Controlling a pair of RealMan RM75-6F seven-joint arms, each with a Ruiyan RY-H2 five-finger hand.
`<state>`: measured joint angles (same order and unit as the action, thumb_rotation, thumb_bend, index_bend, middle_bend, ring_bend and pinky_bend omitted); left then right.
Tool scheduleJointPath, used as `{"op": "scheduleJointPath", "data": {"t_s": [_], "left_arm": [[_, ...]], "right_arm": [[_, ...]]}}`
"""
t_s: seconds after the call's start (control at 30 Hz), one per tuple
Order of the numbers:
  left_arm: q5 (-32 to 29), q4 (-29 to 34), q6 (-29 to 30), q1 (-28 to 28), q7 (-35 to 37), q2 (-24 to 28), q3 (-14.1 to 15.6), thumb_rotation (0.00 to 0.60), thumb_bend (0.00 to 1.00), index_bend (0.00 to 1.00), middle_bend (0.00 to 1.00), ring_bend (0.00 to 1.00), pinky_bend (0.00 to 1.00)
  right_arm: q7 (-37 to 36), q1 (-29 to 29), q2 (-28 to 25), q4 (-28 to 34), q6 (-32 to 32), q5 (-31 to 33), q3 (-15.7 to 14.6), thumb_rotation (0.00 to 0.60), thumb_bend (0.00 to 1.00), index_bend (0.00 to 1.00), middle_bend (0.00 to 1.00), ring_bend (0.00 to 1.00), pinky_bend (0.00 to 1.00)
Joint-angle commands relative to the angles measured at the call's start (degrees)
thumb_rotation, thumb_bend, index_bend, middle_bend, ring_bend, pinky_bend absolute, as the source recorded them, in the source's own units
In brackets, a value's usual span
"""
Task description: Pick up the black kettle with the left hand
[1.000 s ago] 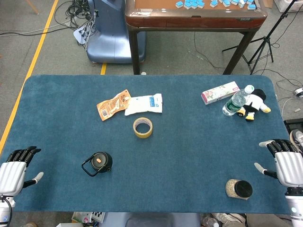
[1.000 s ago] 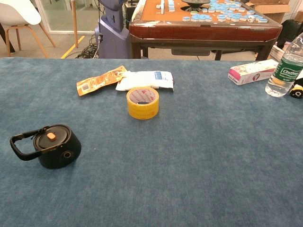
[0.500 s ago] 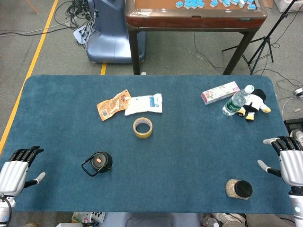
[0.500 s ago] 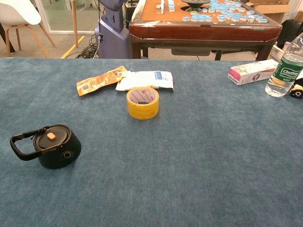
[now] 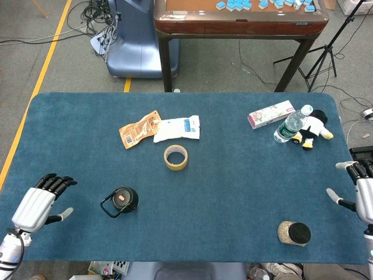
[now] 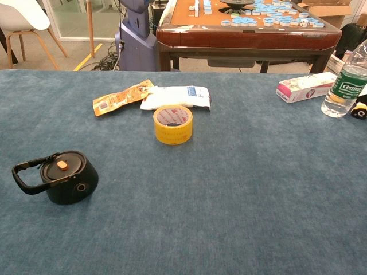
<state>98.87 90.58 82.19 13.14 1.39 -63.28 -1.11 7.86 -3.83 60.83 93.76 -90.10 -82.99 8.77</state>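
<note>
The black kettle (image 5: 120, 200) stands upright on the blue table, its round lid with an orange knob facing up and its loop handle pointing left; the chest view shows the kettle (image 6: 64, 177) at lower left. My left hand (image 5: 39, 203) hovers over the table's near left edge, well left of the kettle, fingers spread and holding nothing. My right hand (image 5: 362, 191) is at the far right edge, partly cut off by the frame, fingers apart and empty. Neither hand shows in the chest view.
A yellow tape roll (image 5: 175, 157) lies mid-table, with an orange packet (image 5: 139, 129) and a white packet (image 5: 178, 128) behind it. A box (image 5: 270, 114), a water bottle (image 5: 292, 123) and a plush toy (image 5: 312, 130) sit at back right. A dark-lidded jar (image 5: 294, 233) lies near front right.
My left hand has moved right and forward over the table edge, toward the kettle. My right hand has drifted further right, toward the frame edge. The kettle has not moved.
</note>
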Motion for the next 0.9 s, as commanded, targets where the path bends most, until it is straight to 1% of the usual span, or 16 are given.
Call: {"op": "scheduleJointPath", "data": {"t_s": [0.03,0.17,0.27,0.63,0.77,0.9], "left_arm": [[1.1,0.3,-1.4,1.4,-0.2,-0.3,0.2,0.600,0.17,0.37,0.32,0.30,0.15],[2.5,1.3,-3.4,3.1,-1.5,-0.6,0.9,0.600,0.17,0.40,0.36,0.34,0.15],[3.3,2.2,-5.3,4.2,-3.4,-1.0,1.5,0.600,0.17,0.39,0.36,0.34,0.15],[3.0,5.9,-11.8,7.3,-10.3,-1.9,2.8,0.599,0.17,0.37,0.36,0.34,0.13],[2.7,6.6,-13.6,8.4,-11.4,-2.5,2.8,0.600,0.17,0.37,0.35,0.34,0.13],[2.5,6.9,-14.0,9.2,-12.9,-3.3,2.5,0.600,0.17,0.37,0.35,0.34,0.16]], "right_arm": [[0.5,-0.3,-0.3,0.4,0.4,0.3,0.2,0.600,0.14,0.36,0.37,0.24,0.20],[1.0,-0.4,-0.5,0.6,1.2,0.7,0.0,0.600,0.14,0.36,0.37,0.24,0.20],[1.0,-0.5,-0.5,0.6,2.0,1.1,-0.3,0.600,0.14,0.36,0.37,0.24,0.20],[0.0,-0.6,0.0,-0.5,4.1,1.9,-1.4,0.600,0.14,0.36,0.37,0.24,0.20],[-0.5,-0.5,0.0,-0.9,4.5,2.1,-1.6,0.600,0.14,0.36,0.37,0.24,0.20],[-1.0,-0.3,0.0,-1.2,4.5,2.3,-1.7,0.600,0.14,0.36,0.37,0.24,0.20]]}}
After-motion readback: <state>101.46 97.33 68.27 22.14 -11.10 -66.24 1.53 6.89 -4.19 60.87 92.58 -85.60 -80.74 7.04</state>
